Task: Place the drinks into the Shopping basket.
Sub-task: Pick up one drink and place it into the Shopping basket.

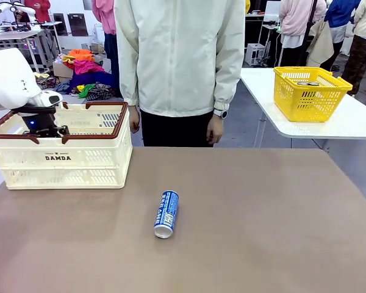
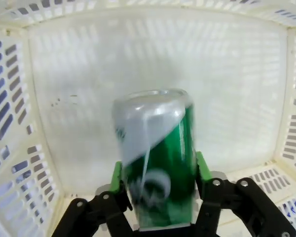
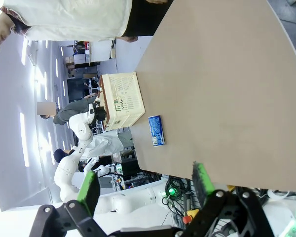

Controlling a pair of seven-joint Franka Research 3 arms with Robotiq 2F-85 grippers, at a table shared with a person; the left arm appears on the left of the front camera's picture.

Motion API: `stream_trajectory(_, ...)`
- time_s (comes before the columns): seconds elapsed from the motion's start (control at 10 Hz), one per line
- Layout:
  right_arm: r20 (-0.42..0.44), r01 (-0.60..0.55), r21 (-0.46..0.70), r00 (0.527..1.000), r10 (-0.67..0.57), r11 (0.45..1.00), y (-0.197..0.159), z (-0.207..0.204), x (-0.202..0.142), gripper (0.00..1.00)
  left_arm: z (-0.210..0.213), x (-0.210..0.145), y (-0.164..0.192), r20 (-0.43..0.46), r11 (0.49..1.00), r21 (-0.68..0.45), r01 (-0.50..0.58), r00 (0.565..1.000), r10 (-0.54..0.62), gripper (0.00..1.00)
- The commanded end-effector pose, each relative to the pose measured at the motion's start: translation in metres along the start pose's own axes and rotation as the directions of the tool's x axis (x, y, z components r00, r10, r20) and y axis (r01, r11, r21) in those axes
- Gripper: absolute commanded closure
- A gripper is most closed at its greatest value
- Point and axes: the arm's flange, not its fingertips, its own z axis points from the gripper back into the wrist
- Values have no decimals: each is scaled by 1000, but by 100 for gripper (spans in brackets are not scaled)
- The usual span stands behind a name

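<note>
A green drink can [image 2: 155, 163] with a silver top hangs motion-blurred between the green pads [image 2: 117, 177] of my left gripper [image 2: 159, 173], while the gripper itself is sharp. The jaws stand a little apart at its sides, inside the cream Shopping basket [image 1: 67, 162], whose smooth floor [image 2: 138, 59] lies below. In the front view the left gripper [image 1: 44, 124] dips into the basket at the table's far left. A blue drink can [image 1: 166, 213] lies on its side mid-table. My right gripper [image 3: 146, 182] is open and holds nothing, high above the table's edge.
A person [image 1: 180, 61] in a pale jacket stands at the far side, hands down, next to the basket. A yellow mesh basket [image 1: 310, 91] sits on a separate white table [image 1: 354, 122] at the back right. The brown table [image 1: 262, 213] spreads around the blue can.
</note>
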Motion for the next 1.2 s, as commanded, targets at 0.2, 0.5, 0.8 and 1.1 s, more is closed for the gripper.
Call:
stream_trajectory(0.2,-7,-15,1,1000,15,1000,1,3,-1,0,71,-18,8,170,999,-44,-21,985,28,0)
stream_trajectory(0.5,-7,-15,1,1000,15,1000,1,3,-1,0,181,-74,20,296,958,-283,48,954,40,0)
stream_trajectory(0.8,-7,-15,1,1000,15,1000,1,3,-1,0,228,-172,51,135,711,-674,200,980,-148,0)
stream_trajectory(1.1,-7,-15,1,1000,15,1000,1,3,-1,0,203,-248,89,142,436,-856,279,936,-321,0)
